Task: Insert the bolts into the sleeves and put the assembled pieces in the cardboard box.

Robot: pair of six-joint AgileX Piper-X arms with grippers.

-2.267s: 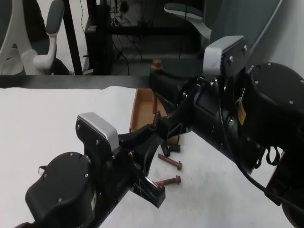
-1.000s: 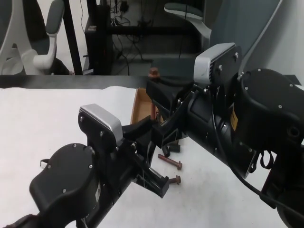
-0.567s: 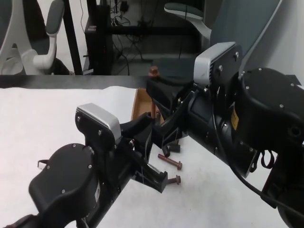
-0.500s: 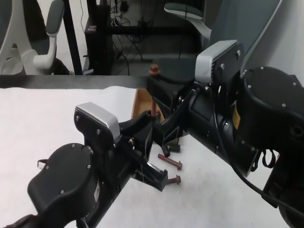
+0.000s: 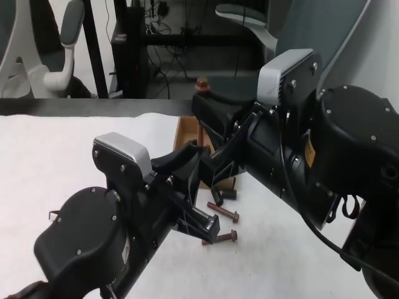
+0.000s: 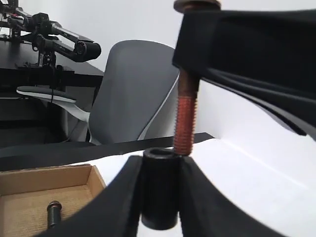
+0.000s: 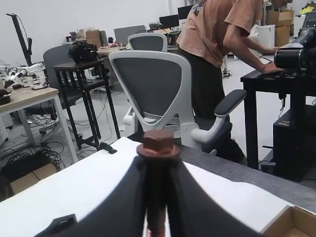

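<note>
My left gripper [image 6: 159, 170] is shut on an upright black sleeve [image 6: 159, 197]. Above it hangs a copper bolt [image 6: 186, 116], whose threaded tip sits at the sleeve's mouth. My right gripper [image 7: 157, 170] is shut on that bolt, just under its hex head [image 7: 158, 144]. In the high view the bolt head [image 5: 201, 81] shows above both grippers, beyond the far end of the cardboard box [image 5: 184, 134]. The box floor [image 6: 29, 202] holds one black assembled piece [image 6: 53, 212]. Two loose copper bolts [image 5: 223, 212] [image 5: 222, 238] lie on the white table.
A small black sleeve [image 5: 229, 194] lies on the table next to the loose bolts. The bulky arm bodies hide much of the near table. White table [image 5: 56, 156] stretches free to the left. Office chairs and desks stand beyond the far edge.
The left arm has lifted and shifted slightly left, bringing the sleeve up under the bolt. The right arm has barely moved. More of the nearest loose bolt now shows.
</note>
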